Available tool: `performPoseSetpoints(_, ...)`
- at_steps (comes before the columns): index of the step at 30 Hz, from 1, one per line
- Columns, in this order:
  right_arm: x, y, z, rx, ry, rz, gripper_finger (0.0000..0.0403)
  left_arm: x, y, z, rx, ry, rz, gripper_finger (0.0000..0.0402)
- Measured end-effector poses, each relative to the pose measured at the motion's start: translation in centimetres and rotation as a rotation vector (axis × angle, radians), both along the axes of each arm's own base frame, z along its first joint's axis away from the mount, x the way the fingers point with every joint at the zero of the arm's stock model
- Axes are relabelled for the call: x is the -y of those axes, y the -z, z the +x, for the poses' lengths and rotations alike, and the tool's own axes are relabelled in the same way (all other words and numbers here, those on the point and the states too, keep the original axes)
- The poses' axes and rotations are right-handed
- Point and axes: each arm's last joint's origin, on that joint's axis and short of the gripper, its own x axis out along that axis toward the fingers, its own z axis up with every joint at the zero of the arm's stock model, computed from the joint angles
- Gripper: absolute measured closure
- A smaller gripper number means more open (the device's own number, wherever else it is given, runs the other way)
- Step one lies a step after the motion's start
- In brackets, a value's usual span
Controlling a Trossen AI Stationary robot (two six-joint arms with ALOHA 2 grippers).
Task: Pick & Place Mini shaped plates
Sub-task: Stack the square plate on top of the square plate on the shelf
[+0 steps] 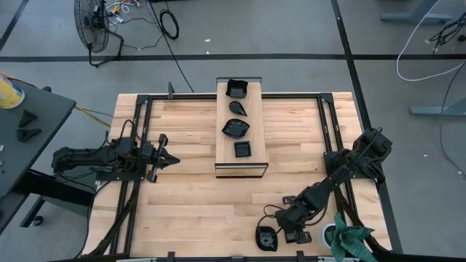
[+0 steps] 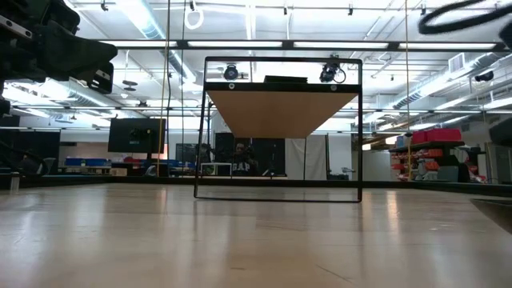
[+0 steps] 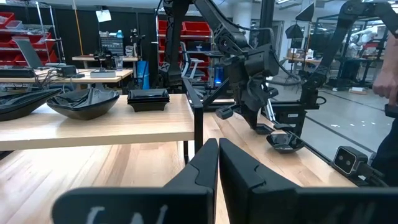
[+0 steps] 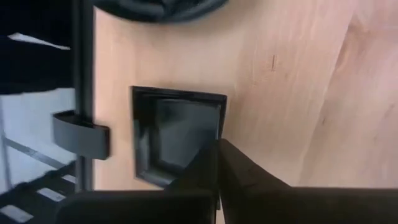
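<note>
Right gripper low at the near right part of the table, close to the front edge. Its wrist view shows the two fingers drawn together on the near rim of a small square black plate that lies flat on the wood beside the dark frame rail; jaws clamped on that rim. A rounded black plate lies just beside the gripper, toward the table's front edge; from the left wrist view it shows as a shallow dark dish under the right arm. Left gripper rests at the left side of the table, pointing toward the centre, fingers pressed together, holding nothing. A long light wooden board stands raised at the table's middle, carrying four black plates in a row: a deep square one at the far end, a leaf-shaped one, a wavy-edged one, and a small square one nearest. A teal cloth lies at the near right corner.
</note>
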Motion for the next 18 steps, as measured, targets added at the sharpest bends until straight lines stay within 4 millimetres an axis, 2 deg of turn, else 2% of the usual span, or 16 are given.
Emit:
performPoseSetpoints(3, 0.5, -1.1, 0.2, -0.001, 0.045, 0.016, 0.0401, 0.0, 0.0, 0.0, 0.0, 0.0, 0.0, 0.0383)
performPoseSetpoints(10, 2.4, -5.8, 0.7, 0.06, 0.222, 0.074, 0.0402, 0.0, 0.0, 0.0, 0.0, 0.0, 0.0, 0.0383)
performPoseSetpoints(18, 6.0, -10.0, 0.9, 0.137, 0.449, 0.085, 0.0403, 0.0, 0.0, 0.0, 0.0, 0.0, 0.0, 0.0383)
